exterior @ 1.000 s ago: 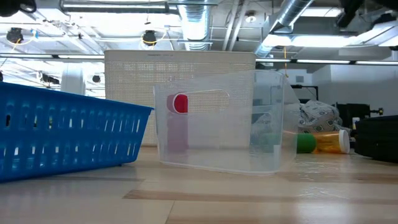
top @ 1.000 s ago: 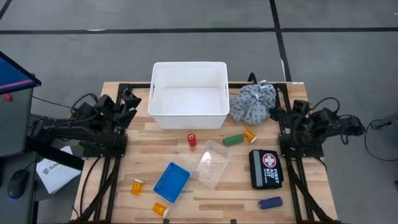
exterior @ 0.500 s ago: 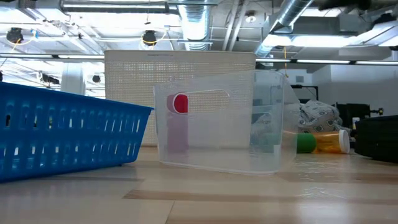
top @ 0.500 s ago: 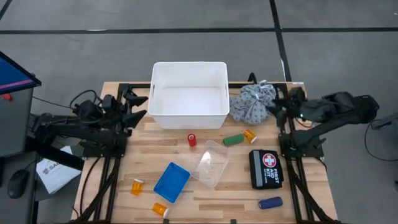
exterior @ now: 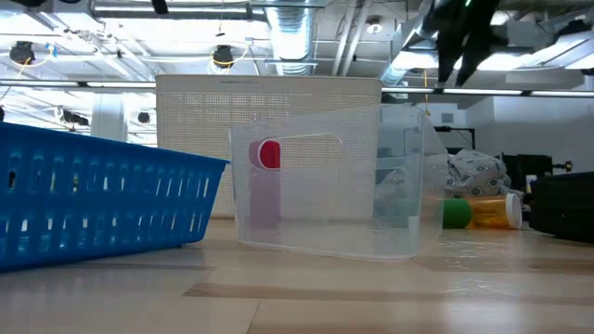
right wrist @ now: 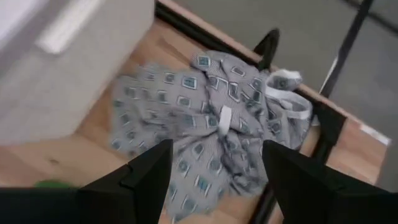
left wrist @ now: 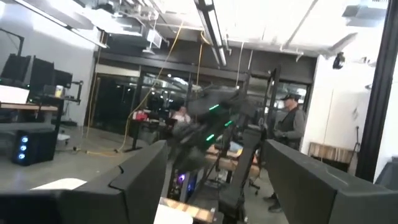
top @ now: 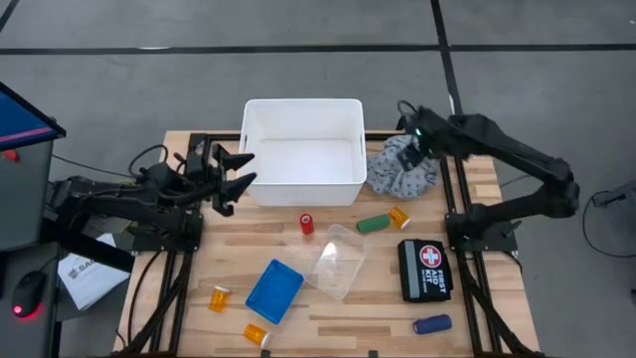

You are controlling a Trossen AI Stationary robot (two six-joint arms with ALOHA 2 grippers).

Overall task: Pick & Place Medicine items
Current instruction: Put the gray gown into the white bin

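- Grey patterned tied cloth bundle (top: 402, 167) lies at the far right of the wooden table (top: 199, 268), just beside the white plastic bin (top: 302, 151); the right gripper (top: 409, 129) hovers above the bundle's far edge.
- The right wrist view shows that gripper's jaws: its two dark fingers (right wrist: 144, 177) stand wide apart and empty, with the bundle (right wrist: 214, 134) framed between them.
- The left gripper (top: 235, 174) reaches toward the bin's left wall, its jaws wide and empty. The left wrist view looks level across to the other arm and shows a person (left wrist: 291, 127) in the room, whom the high view does not show.
- The low view shows the red cylinder (exterior: 269, 154) upright through the clear plastic tray (exterior: 329, 186), with the blue slotted plastic basket (exterior: 97, 199) to its left.
- Counted from above, there are three orange pill bottles: one (top: 398, 216) touching the green cylinder (top: 373, 224), one (top: 219, 297) and one (top: 255, 335) near the blue basket (top: 274, 290).
- There are three cylinders: red (top: 307, 223), green, and dark-blue (top: 432, 324) at the near right edge.
- One black first-aid pouch (top: 424, 268) lies between the green and dark-blue cylinders.
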